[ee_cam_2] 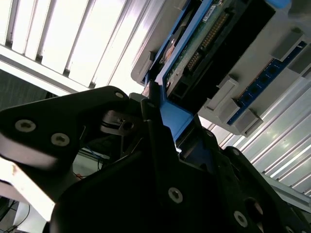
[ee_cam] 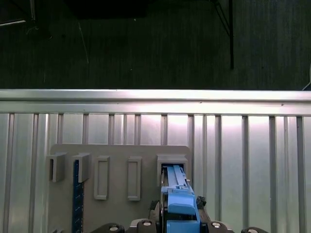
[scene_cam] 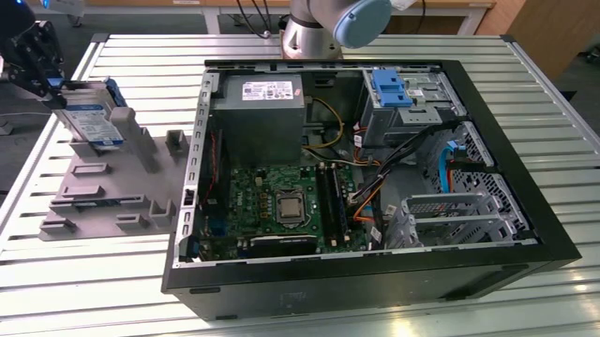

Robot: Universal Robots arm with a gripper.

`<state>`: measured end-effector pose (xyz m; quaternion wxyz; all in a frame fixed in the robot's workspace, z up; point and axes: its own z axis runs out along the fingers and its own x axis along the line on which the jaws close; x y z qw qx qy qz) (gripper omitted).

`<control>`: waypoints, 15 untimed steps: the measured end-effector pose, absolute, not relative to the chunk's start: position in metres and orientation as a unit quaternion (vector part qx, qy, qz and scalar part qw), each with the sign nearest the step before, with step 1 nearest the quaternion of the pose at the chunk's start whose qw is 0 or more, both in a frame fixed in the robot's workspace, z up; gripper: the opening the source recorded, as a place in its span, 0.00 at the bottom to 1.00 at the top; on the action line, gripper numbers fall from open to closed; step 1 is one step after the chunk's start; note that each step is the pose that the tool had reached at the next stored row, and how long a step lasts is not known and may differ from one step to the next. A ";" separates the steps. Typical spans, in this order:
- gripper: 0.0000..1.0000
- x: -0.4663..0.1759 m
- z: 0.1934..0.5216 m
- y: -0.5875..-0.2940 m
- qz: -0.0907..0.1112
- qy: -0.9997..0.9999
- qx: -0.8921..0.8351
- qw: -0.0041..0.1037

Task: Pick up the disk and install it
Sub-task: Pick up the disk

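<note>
One black gripper (scene_cam: 52,84), at ten o'clock of the exterior view, closed on the upper edge of the disk (scene_cam: 94,123). Holds the disk upright, white-and-blue label toward the camera, blue rails down both sides, over a grey slotted fixture (scene_cam: 103,189) on the ribbed metal table (scene_cam: 84,281). Well apart, from centre out to three o'clock: an open computer case (scene_cam: 375,291), with a grey power supply (scene_cam: 261,105) near twelve o'clock and a blue latch (scene_cam: 389,88) at one o'clock.

Closer, in the second wrist view: end of the blue rail pinched between the black fingers (ee_cam_2: 154,121) of the gripper (ee_cam_2: 177,124), with the green circuit-board side of the disk (ee_cam_2: 214,39) toward the lens.

In the first wrist view: blue end of the disk (ee_cam: 179,206) in line with a rectangular slot (ee_cam: 171,162) in the fixture (ee_cam: 121,160). Unclear: lower edge inside the slot or just above it.

Judged step: drawing the disk up out of the fixture. Best done straight along the slot, with no tilt, to spare the rails a scrape on the grey walls. Calls for a firm, centred pinch, since gripped at one edge only and likely to swing. Wise to hold the circuit-board side away from the fixture's upright posts.
</note>
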<state>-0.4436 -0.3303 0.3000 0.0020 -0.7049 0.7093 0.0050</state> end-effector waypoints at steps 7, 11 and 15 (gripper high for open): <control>0.36 -0.444 0.302 -0.330 0.005 0.709 -0.705 0.002; 0.36 -0.444 0.305 -0.330 0.005 0.709 -0.705 0.002; 0.36 -0.444 0.307 -0.330 0.005 0.709 -0.705 0.002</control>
